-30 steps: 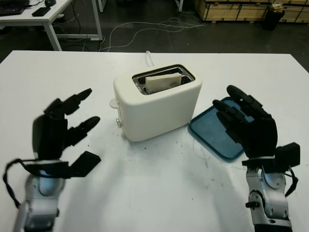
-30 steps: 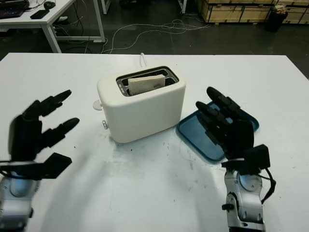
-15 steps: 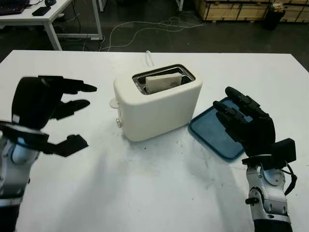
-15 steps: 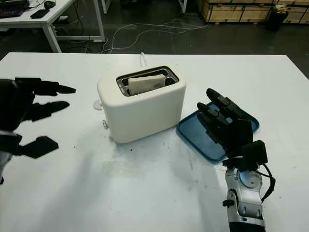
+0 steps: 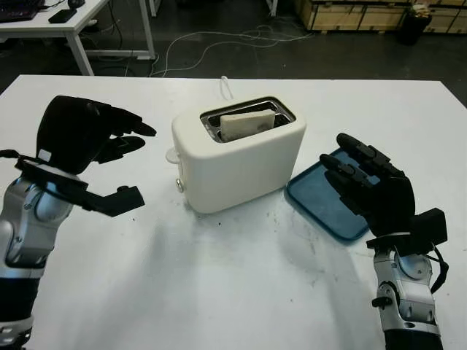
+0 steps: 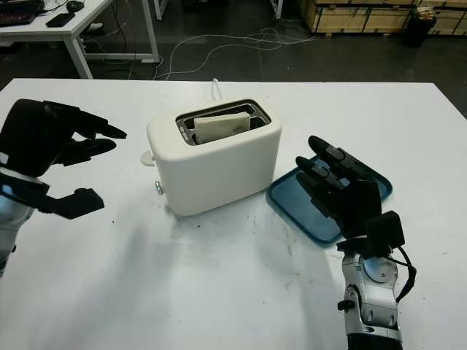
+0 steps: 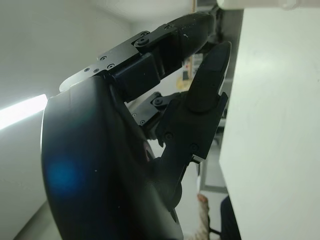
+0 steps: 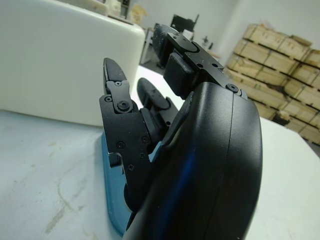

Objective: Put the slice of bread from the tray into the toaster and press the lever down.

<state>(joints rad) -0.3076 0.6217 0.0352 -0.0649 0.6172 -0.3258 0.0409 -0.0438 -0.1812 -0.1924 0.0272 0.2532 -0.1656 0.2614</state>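
bright even overhead light | soft shadows | wrist views sharp

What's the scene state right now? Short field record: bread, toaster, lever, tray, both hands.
bread: slice of bread standing in the toaster slot, top edge showing
toaster: white toaster upright at table centre
lever: lever on the toaster's side facing the left hand, untouched
tray: blue tray beside the toaster, nothing on its visible part
left hand: left hand partly closed, raised beside the lever side
right hand: right hand open, above the tray
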